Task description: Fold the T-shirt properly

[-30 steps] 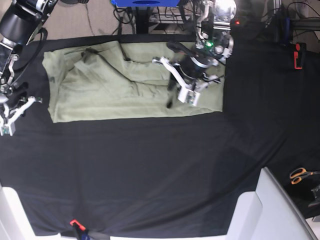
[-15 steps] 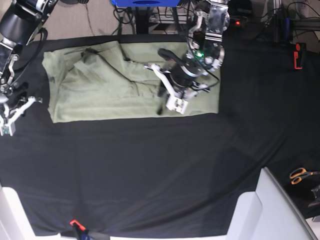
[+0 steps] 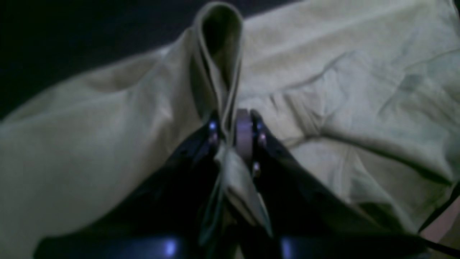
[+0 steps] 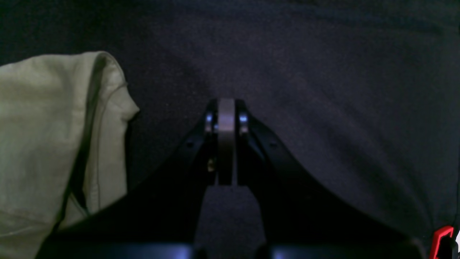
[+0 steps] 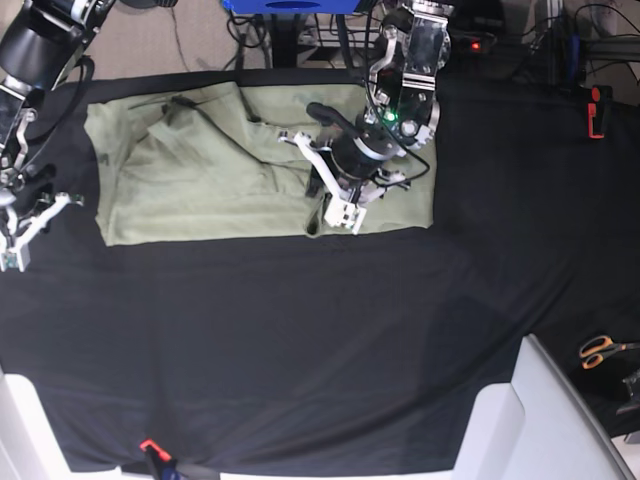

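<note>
One fold of the T-shirt sits pinched between the closed jaws of the left gripper. It lies lengthwise across the table's far edge. Right gripper closed, empty, beside the shirt.

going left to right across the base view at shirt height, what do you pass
right gripper over the black table cloth → T-shirt → left gripper pinching a fold of the shirt → bare black cloth → red clamp at the far right edge
</note>
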Action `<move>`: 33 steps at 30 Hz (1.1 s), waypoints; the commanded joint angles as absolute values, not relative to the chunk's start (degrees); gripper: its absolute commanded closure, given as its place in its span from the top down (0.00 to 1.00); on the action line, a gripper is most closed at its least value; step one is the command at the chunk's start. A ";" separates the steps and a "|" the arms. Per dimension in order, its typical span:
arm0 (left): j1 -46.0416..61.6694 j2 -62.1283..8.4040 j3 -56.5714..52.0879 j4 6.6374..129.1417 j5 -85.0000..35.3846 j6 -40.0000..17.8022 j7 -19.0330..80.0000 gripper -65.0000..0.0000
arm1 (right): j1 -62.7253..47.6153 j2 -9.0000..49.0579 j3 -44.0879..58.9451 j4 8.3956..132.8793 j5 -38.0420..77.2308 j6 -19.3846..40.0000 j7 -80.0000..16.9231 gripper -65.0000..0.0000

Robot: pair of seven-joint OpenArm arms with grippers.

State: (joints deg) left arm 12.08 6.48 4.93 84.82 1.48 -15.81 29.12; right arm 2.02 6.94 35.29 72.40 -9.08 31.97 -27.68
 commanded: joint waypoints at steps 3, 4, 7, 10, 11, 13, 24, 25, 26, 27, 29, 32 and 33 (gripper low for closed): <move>11.56 6.90 5.14 85.67 0.84 -16.04 27.91 0.00 | 2.95 7.96 35.47 73.45 -8.75 31.87 -26.51 0.01; 11.56 6.90 5.14 85.67 0.84 -16.04 27.91 0.00 | 2.95 7.96 35.47 73.45 -8.75 31.87 -26.51 0.01; 11.56 6.90 7.08 85.67 0.84 -16.04 28.26 0.00 | 2.95 7.96 35.38 73.45 -8.75 31.87 -26.51 0.01; 11.56 6.73 9.80 85.67 0.84 -16.04 28.26 0.20 | 3.03 7.96 35.21 73.45 -8.75 31.87 -26.51 0.01; 11.56 6.73 10.68 85.67 0.84 -16.04 28.35 0.28 | 3.03 7.96 35.21 73.45 -8.75 31.87 -26.51 0.01; 11.56 6.73 12.97 85.67 0.84 -16.04 28.35 0.45 | 3.03 7.96 35.21 73.45 -8.75 31.87 -26.51 0.01; 11.47 6.64 23.60 87.16 0.75 -16.31 28.44 0.90 | 2.95 9.19 35.03 73.45 -8.75 31.96 -26.51 0.01; 11.65 6.55 23.08 88.04 0.75 -16.31 28.44 0.90 | 2.86 9.19 35.03 73.45 -8.75 32.04 -26.51 0.01; 12.09 6.46 21.85 89.71 0.92 -16.31 28.44 0.89 | 2.77 9.19 35.03 73.54 -8.75 32.04 -26.51 0.01; 12.35 5.93 20.35 91.30 1.19 -16.22 28.44 0.86 | 2.68 9.19 35.03 73.89 -8.75 32.13 -26.51 0.01; 14.11 3.38 16.04 95.08 1.19 -16.13 29.85 0.67 | 2.24 8.92 34.86 76.18 -8.66 33.19 -26.51 0.01; 17.01 -0.22 6.99 99.65 0.75 -16.13 31.96 0.16 | 0.31 6.73 30.29 81.63 -8.75 37.32 -26.51 0.01; 17.98 -0.84 3.82 100.53 0.75 -16.13 32.13 0.00 | -0.48 6.11 28.88 83.30 -8.75 38.20 -26.59 0.01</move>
